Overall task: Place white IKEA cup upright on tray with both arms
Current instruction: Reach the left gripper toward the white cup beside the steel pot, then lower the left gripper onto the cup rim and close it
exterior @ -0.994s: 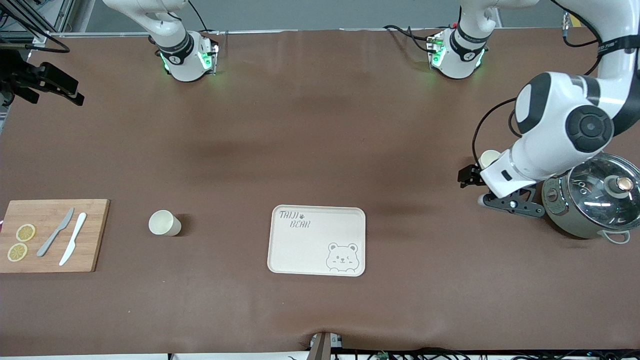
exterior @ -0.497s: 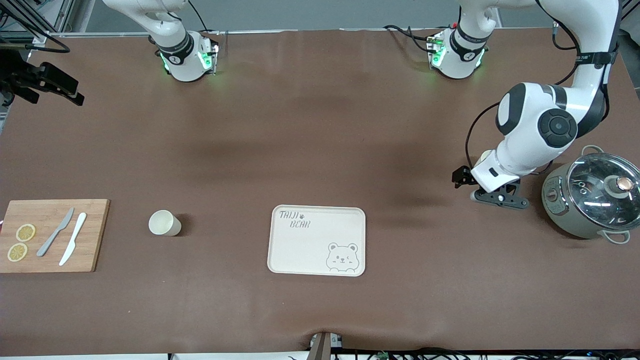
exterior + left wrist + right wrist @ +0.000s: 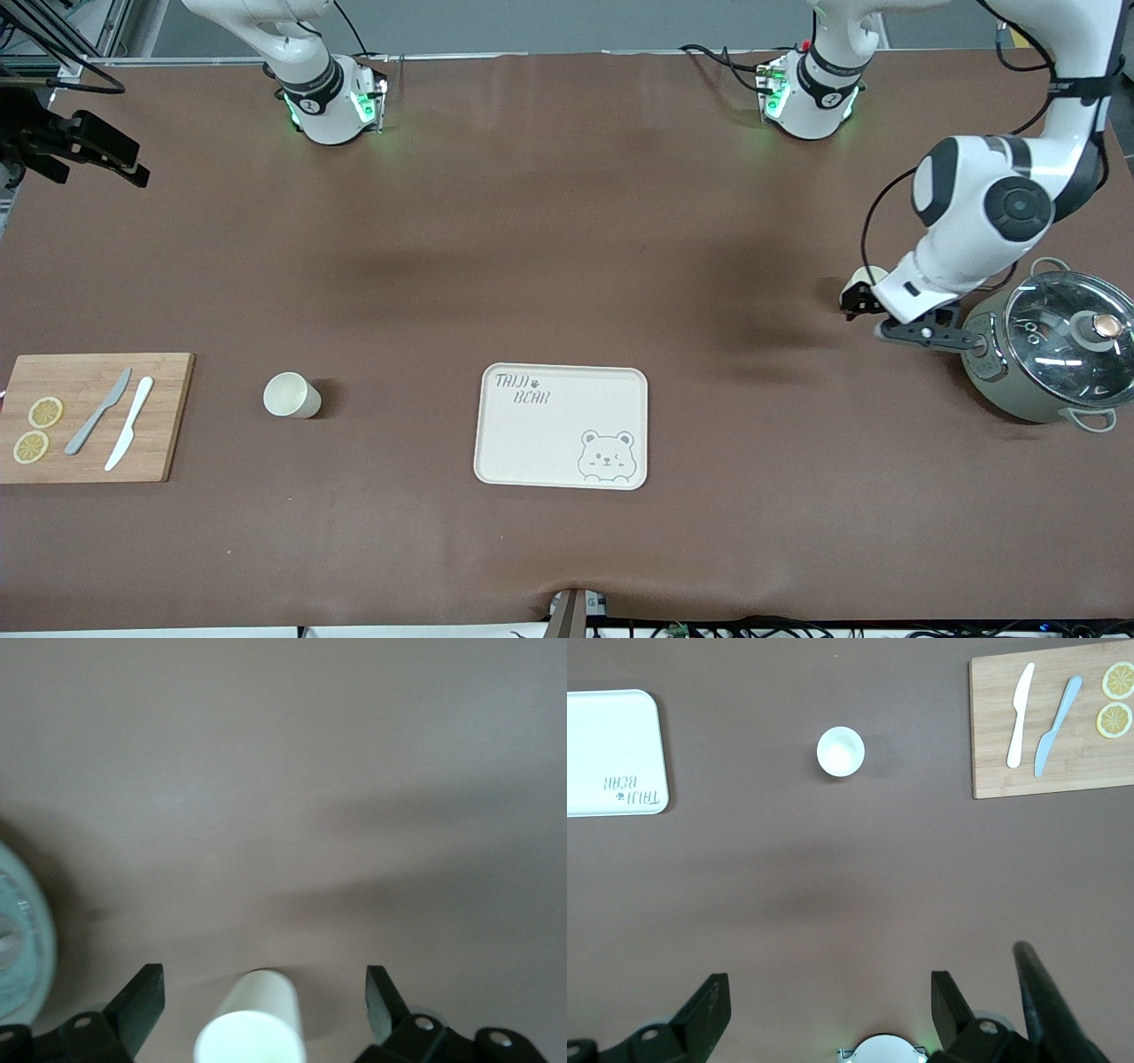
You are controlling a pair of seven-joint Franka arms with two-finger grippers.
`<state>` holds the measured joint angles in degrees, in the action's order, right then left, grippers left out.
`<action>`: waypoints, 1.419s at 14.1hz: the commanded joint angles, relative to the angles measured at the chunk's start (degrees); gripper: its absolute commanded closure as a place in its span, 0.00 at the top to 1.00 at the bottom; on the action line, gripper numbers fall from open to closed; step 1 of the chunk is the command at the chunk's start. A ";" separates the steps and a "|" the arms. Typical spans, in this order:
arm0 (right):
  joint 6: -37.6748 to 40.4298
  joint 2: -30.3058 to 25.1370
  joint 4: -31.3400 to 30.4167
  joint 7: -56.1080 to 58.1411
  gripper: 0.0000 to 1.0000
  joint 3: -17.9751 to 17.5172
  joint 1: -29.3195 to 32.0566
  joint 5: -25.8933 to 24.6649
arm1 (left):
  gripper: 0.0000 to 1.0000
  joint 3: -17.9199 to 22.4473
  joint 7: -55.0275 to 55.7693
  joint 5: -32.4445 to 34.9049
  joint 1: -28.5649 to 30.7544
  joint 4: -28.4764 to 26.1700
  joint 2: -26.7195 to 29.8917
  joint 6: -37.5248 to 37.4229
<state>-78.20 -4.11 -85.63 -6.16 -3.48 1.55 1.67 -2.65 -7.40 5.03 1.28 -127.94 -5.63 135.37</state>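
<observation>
**Two white cups on the table, none on the tray**

Front view: I count two arms, two cups, one tray, one board, two knives, two lemon slices and one pot. The flat cream rectangular tray [image 3: 561,425], lettered "TAIJI BEAR" beside a bear-face drawing, lies bare at the table's middle. One small white cup [image 3: 291,395] stands upright and empty between the tray and a wooden cutting board [image 3: 168,416] at my right arm's end. The board carries a grey knife [image 3: 98,411], a white knife [image 3: 129,423] and two lemon slices [image 3: 45,412]. A second white cup [image 3: 868,276] sits toward my left arm's end, farther from the camera than the tray. My left gripper [image 3: 855,299] is still well above it, next to a grey-green pot [image 3: 1001,390] with a glass lid. I cannot tell what the pot holds.

Left wrist view: my left gripper [image 3: 266,979] is spread wide, with the second white cup [image 3: 252,1032] on the table below its fingers [image 3: 142,997]. The pot's rim [image 3: 18,939] shows at the edge.

Right wrist view: my right gripper [image 3: 831,1005] hangs idle high over the table by its base, its fingers [image 3: 713,1001] spread on nothing. Below lie one tray [image 3: 611,726], one cup [image 3: 840,751] and the board [image 3: 992,762].
</observation>
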 commanded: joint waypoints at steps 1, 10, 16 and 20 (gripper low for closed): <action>-0.11 1.64 0.82 -0.61 1.00 -0.48 -3.38 -4.29 | 1.00 -0.69 -5.58 1.12 4.95 -5.47 3.26 4.28; -4.33 2.44 1.17 -1.22 1.00 -0.04 -2.62 -6.94 | 1.00 -0.69 -7.63 1.12 8.56 -15.40 3.97 16.50; -5.83 2.52 1.35 -0.43 1.00 0.05 1.07 -3.10 | 1.00 -0.78 -10.69 1.12 11.37 -18.14 3.88 19.75; -6.26 2.52 0.73 -0.35 1.00 0.31 4.95 4.83 | 1.00 -0.86 -11.05 1.12 11.73 -19.54 3.79 21.16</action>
<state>-84.10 -1.65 -85.10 -6.42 -2.55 5.37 4.41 -2.69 -18.34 5.05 12.20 -145.21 -3.78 154.86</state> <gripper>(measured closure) 0.000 0.000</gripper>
